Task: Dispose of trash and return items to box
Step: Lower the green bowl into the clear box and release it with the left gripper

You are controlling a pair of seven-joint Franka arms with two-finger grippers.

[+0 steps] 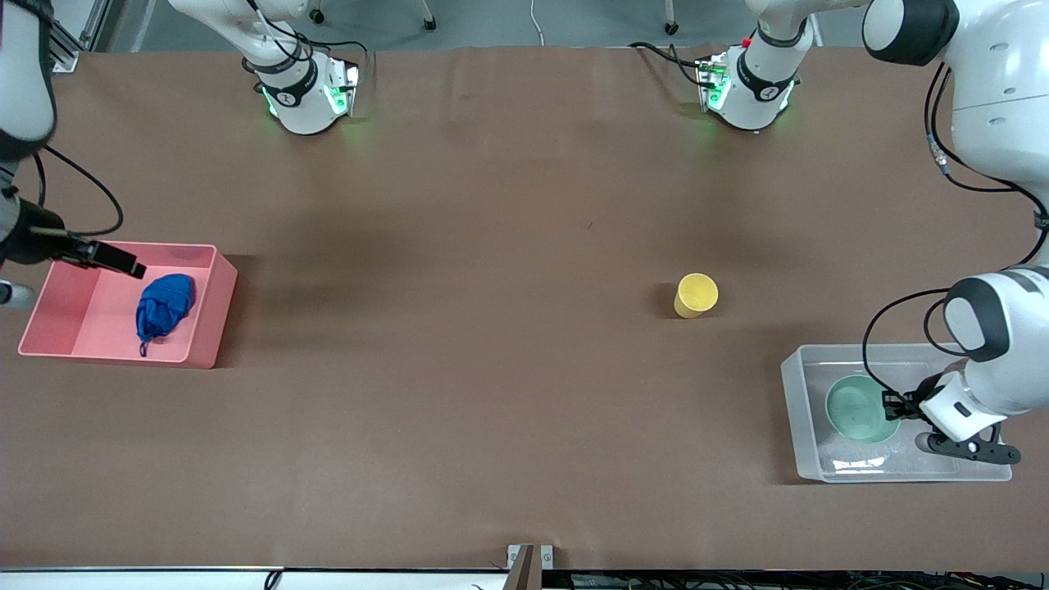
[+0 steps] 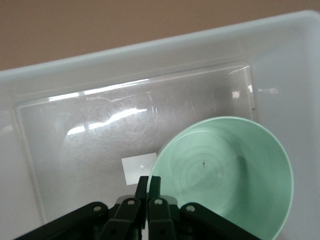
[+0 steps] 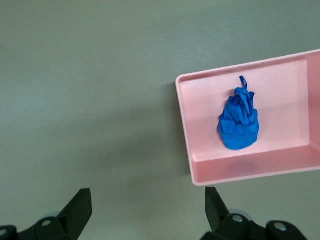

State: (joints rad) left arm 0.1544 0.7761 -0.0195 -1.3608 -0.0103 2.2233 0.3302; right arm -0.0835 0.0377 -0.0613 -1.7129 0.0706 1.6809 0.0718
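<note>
The mint-green bowl (image 1: 852, 407) is inside the clear box (image 1: 793, 392) at the left arm's end of the table. My left gripper (image 1: 890, 404) is shut on the bowl's rim; in the left wrist view the fingers (image 2: 143, 186) pinch the bowl (image 2: 225, 170) beside the white sticker (image 2: 135, 169) on the floor of the box (image 2: 150, 55). The yellow cup (image 1: 696, 295) stands on the table, apart from the box. The blue wad (image 1: 165, 305) lies in the pink bin (image 1: 215, 315). My right gripper (image 1: 123, 264) is open and empty, up over the bin's edge.
In the right wrist view the pink bin (image 3: 185, 130) holds the blue wad (image 3: 239, 122), with the open gripper (image 3: 147, 210) over bare table beside it. The two arm bases (image 1: 307, 94) stand along the table's farther edge.
</note>
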